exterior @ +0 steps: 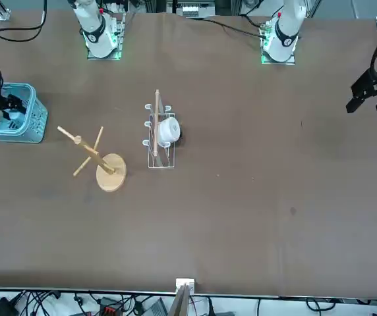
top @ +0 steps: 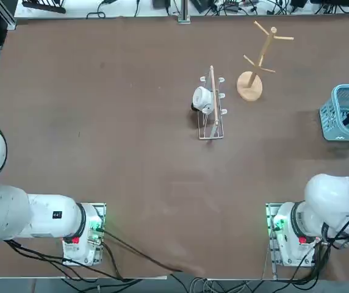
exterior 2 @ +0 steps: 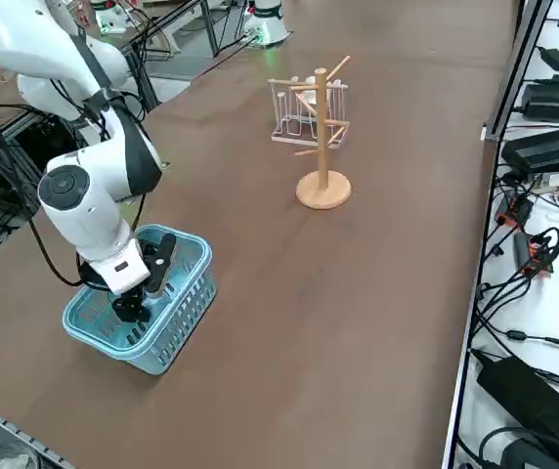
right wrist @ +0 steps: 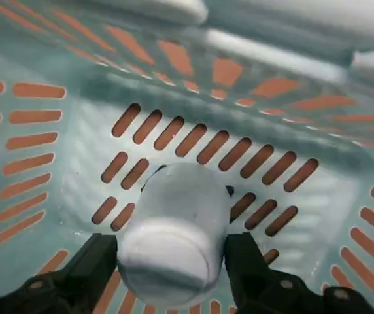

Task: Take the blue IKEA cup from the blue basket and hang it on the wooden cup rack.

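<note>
Basket (exterior 2: 184,311): teal-blue plastic, perforated sides, slight sheen. Cup (right wrist: 171,235): pale plastic, smooth, soft gloss. Cup rack (exterior 2: 322,156): light wood, matt. Low rack (top: 210,116): white wire, wooden bar. Tabletop (top: 119,110): brown, smooth, mostly matt.

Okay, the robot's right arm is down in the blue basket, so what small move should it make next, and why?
Probably a gentle squeeze by the right gripper, to make sure of its hold before any lift: it is down inside the blue basket, straddling the cup, but a firm grip isn't certain.
</note>
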Motion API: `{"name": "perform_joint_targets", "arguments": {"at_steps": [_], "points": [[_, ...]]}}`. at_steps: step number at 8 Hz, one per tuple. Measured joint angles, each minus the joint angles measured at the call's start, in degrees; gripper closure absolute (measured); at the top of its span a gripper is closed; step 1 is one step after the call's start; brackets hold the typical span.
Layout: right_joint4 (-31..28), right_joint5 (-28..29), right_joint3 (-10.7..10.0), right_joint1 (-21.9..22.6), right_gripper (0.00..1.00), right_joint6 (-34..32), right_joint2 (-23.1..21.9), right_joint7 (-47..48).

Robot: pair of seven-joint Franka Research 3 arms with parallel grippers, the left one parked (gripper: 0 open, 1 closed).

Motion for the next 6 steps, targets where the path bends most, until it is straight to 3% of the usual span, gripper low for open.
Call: {"name": "perform_joint_targets", "arguments": {"at_steps": [3,4,6], "points": [[0.0,0.0,0.0,0.0,0.04,-0.7,0.0,-0.1],[0.1,0.0,0.1,0.0,0.13,-1.1,-0.1,-0.1],[0.1,0.0,0.2,0.0,0.14,-2.2,-0.6,-0.2]]}}
